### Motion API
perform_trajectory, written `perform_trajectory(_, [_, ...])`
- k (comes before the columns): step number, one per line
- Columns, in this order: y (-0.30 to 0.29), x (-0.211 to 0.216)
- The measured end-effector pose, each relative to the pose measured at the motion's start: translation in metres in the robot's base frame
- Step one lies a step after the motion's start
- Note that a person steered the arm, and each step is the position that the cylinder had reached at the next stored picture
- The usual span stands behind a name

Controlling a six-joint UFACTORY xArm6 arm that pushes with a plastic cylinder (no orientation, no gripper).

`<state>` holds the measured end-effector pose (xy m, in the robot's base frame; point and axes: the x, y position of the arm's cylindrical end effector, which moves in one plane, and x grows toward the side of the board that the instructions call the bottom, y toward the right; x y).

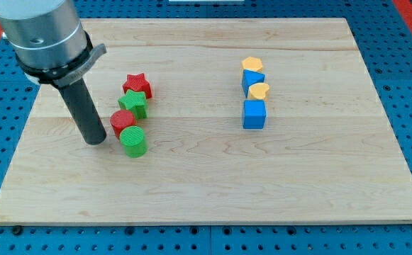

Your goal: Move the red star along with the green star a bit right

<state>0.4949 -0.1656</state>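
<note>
The red star [137,85] lies at the board's upper left of centre. The green star [133,103] touches it just below. A red cylinder [121,121] sits under the green star, and a green cylinder [132,140] sits just below and right of that. My tip [94,141] rests on the board to the left of the red and green cylinders, a small gap from them, below and left of both stars.
On the view's right a column of blocks stands: a yellow hexagon-like block [252,64], a blue block [252,80], a yellow heart [259,91] and a blue cube [254,113]. The wooden board [206,191] lies on a blue pegboard.
</note>
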Motion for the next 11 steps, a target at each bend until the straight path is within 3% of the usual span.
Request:
perform_trajectory(3, [0.147, 0.013])
perform_trajectory(4, [0.117, 0.023])
perform_trajectory(5, [0.049, 0.043])
perform_trajectory(6, [-0.032, 0.009])
perform_trajectory(7, [-0.043, -0.044])
perform_trajectory(9, [0.022, -0.104])
perform_trajectory(10, [0.047, -0.1])
perform_trajectory(11, [0.033, -0.088])
